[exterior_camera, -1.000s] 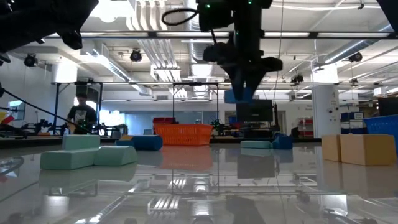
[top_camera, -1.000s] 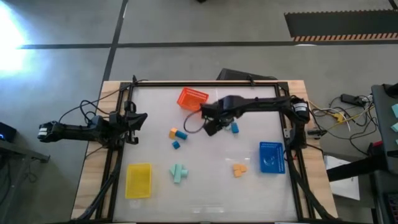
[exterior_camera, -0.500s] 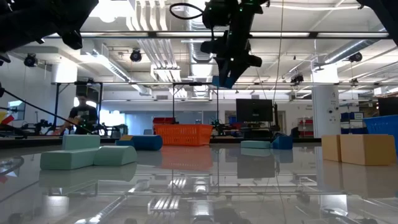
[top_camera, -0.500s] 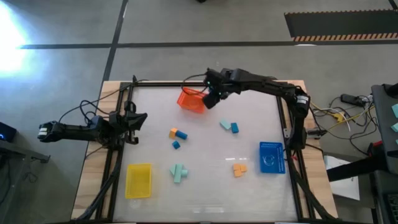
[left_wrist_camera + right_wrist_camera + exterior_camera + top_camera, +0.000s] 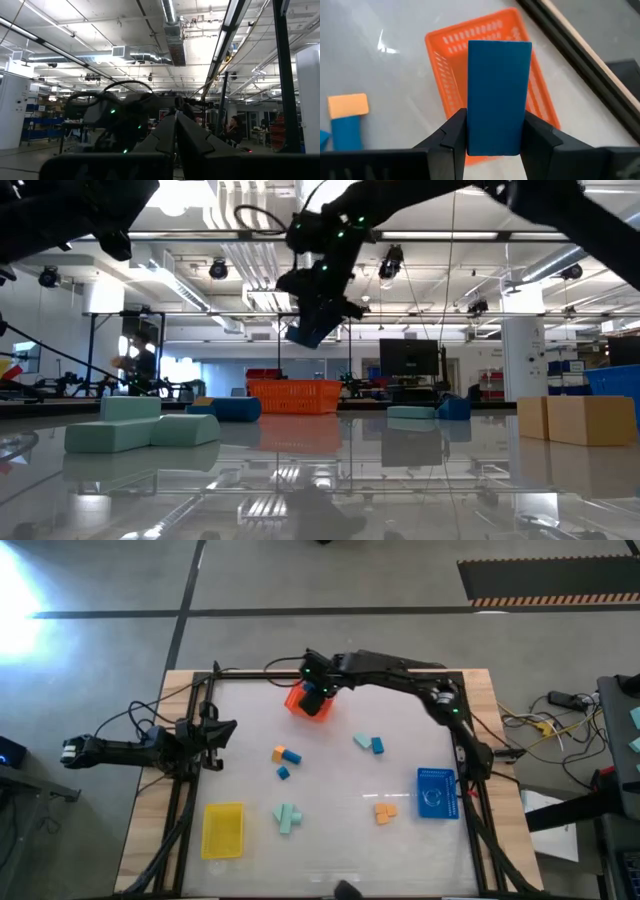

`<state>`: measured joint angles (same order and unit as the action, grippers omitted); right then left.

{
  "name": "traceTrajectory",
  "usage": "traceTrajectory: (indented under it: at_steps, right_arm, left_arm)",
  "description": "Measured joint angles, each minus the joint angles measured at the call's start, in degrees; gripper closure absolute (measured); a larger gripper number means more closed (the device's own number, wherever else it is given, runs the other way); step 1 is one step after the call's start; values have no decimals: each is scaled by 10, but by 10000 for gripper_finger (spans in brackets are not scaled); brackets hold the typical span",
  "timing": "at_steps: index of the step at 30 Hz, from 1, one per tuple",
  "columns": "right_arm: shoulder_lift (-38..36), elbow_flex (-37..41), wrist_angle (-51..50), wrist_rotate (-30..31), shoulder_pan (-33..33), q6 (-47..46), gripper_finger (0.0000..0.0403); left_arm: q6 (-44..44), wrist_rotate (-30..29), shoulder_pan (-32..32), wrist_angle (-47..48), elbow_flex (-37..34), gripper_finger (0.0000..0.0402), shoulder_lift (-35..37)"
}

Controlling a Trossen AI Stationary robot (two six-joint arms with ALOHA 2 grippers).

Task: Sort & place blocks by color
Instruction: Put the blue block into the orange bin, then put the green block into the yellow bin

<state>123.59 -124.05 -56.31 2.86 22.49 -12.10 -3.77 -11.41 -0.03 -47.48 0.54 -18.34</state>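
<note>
My right gripper (image 5: 318, 694) hangs over the orange tray (image 5: 303, 703) at the table's far side, shut on a blue bar block (image 5: 498, 85). The low view shows that block (image 5: 302, 335) high above the table. On the table lie an orange and a blue block (image 5: 285, 754), a small blue block (image 5: 284, 773), a mint and a blue block (image 5: 369, 743), orange blocks (image 5: 385, 811) and mint blocks (image 5: 288, 818). My left gripper (image 5: 228, 729) waits shut at the left edge. My right gripper pinches the blue bar's two long sides (image 5: 476, 120) between its two fingers (image 5: 454, 131), near one end of the bar. It comes from above, slanting down. The bar juts out past the fingertips, lifted clear above the orange tray.
A yellow tray (image 5: 223, 830) stands at the near left and a blue tray (image 5: 436, 792) at the right. A black frame rail (image 5: 330, 674) runs along the far edge just behind the orange tray. Free room lies in the table's middle.
My right gripper has carried the blue bar from above the table's middle toward the far edge and then left, until it stands over the orange tray. Its wrist has rolled on the way. The block has stayed in the hold, clear of the table.
</note>
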Motion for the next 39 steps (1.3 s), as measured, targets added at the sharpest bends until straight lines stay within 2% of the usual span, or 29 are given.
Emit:
traceTrajectory:
  at_steps: [5, 11, 16, 25, 33, 39]
  right_arm:
    - [84, -112, -51, -9, 8, 64, 280]
    - [75, -65, -37, -14, 22, 105, 280]
    - [68, -56, -30, -14, 27, 129, 280]
    - [70, 0, 36, -19, 20, 133, 279]
    - [71, 33, 92, -18, 19, 132, 240]
    - [71, 24, 102, -18, 19, 126, 218]
  left_arm:
    - [0, 0, 0, 0, 0, 402, 0]
    - [0, -1, 0, 0, 0, 402, 0]
    - [0, -11, 0, 0, 0, 402, 1]
    - [0, -10, 0, 0, 0, 402, 0]
    - [0, -10, 0, 0, 0, 402, 0]
    - [0, -9, 0, 0, 0, 402, 0]
